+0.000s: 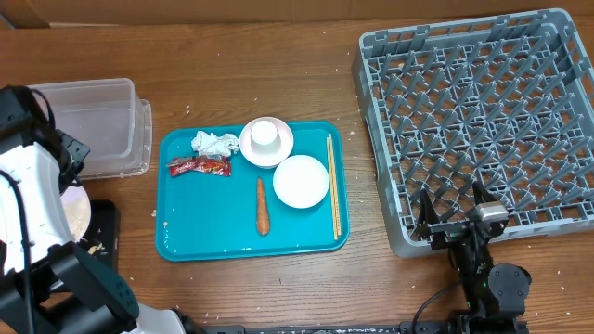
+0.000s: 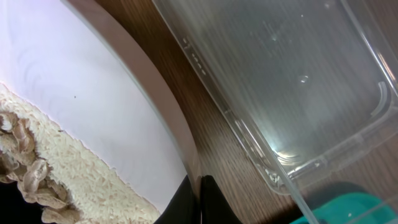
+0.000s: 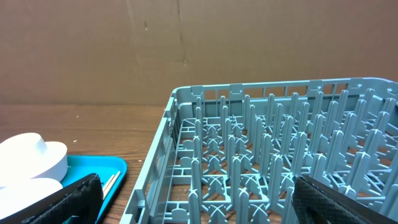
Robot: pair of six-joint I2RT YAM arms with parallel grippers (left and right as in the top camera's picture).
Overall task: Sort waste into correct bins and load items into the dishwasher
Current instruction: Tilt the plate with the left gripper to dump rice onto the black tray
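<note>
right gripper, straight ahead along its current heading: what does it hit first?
The grey dish rack. The open right gripper sits at its near edge pointing across it, so the upright pegs just ahead likely come first. Whether it would pass above the peg tops is unclear.

Work surface is a brown wood-grain table [image 1: 278, 56], with the grain running side to side in the overhead view. Behind its far edge stands a plain brown cardboard-like panel [image 3: 93, 50] with two vertical seams. Lighting is even, with no hard shadows.
</note>
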